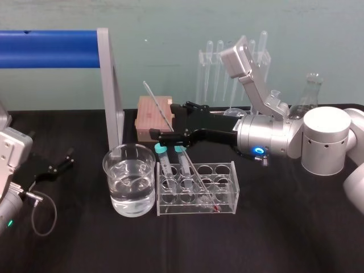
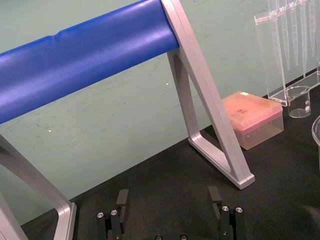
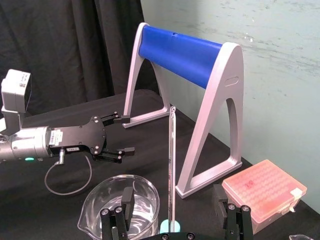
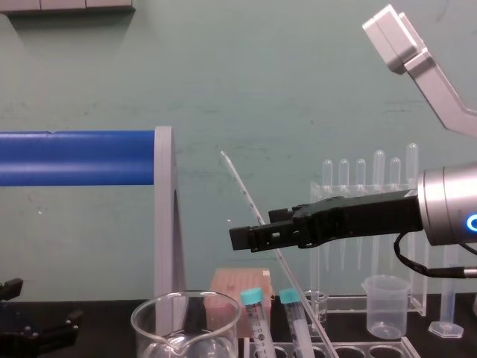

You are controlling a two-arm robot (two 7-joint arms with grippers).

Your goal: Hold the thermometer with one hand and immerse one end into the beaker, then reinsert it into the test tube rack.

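The beaker (image 1: 114, 196) is set just beside the test tube rack (image 1: 224, 199), where the thermometer (image 3: 171, 165) is lodged leaning. Behind, it is straddled by the spread right gripper (image 1: 167, 119); the left gripper (image 3: 128, 135) is parked spread, far left. Were the jaws closed off-centre, the glass could be levered against its hole and snapped

Thin clear thermometer (image 3: 171, 160) leans tilted in the test tube rack (image 1: 196, 208), beside the beaker (image 1: 114, 187) (part-filled).
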